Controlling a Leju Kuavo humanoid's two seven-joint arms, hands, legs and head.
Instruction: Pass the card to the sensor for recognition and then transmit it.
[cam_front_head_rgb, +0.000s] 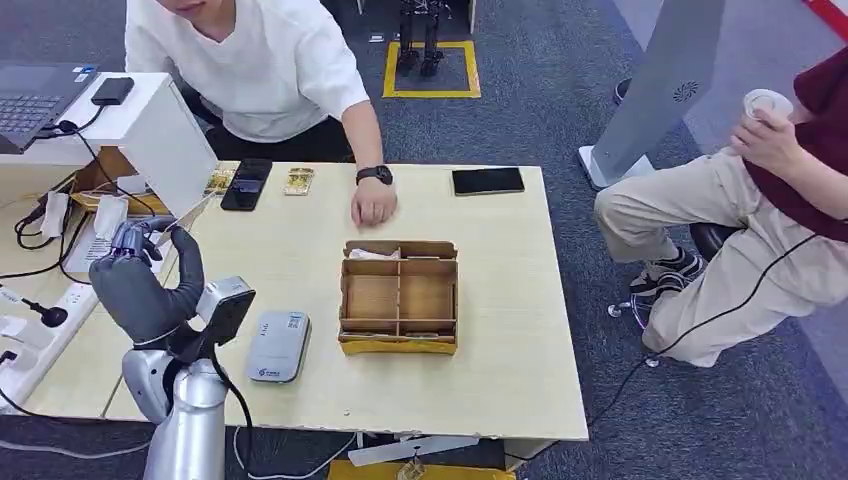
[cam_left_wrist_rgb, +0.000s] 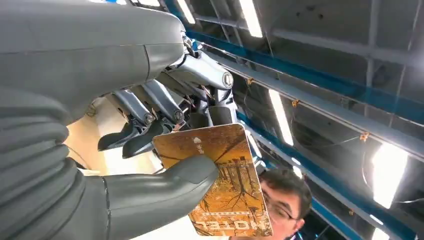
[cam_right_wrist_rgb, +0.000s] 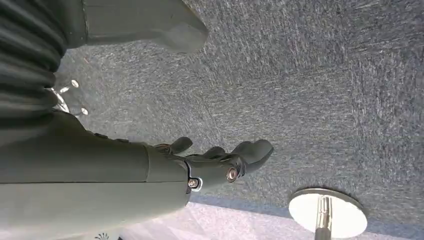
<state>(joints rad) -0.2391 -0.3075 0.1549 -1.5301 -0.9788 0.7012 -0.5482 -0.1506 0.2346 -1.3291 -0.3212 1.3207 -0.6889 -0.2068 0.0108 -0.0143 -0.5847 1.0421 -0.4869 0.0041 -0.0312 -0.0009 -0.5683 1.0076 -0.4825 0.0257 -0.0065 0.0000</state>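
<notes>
Grip: while the left hand (cam_front_head_rgb: 140, 285) is raised over the counter's (cam_front_head_rgb: 520, 350) left edge, its thumb and fingers (cam_left_wrist_rgb: 132, 132) pinch the card (cam_left_wrist_rgb: 220, 180) by 1 corner, most of it jutting free.
Card: in that hand, above and left of the grey sensor (cam_front_head_rgb: 278, 346) lying on the counter.
Slip risk: so small a hold could let the card pivot or drop as it tilts down.
Read risk: a card held too high or off to the side may not register.
Handover risk: a person's hand (cam_front_head_rgb: 373, 203) rests beyond the wooden box (cam_front_head_rgb: 399, 297); reaching across could clip it.
Right hand (cam_right_wrist_rgb: 220, 162): hangs over carpet, fingers loosely apart, holding nothing.
</notes>
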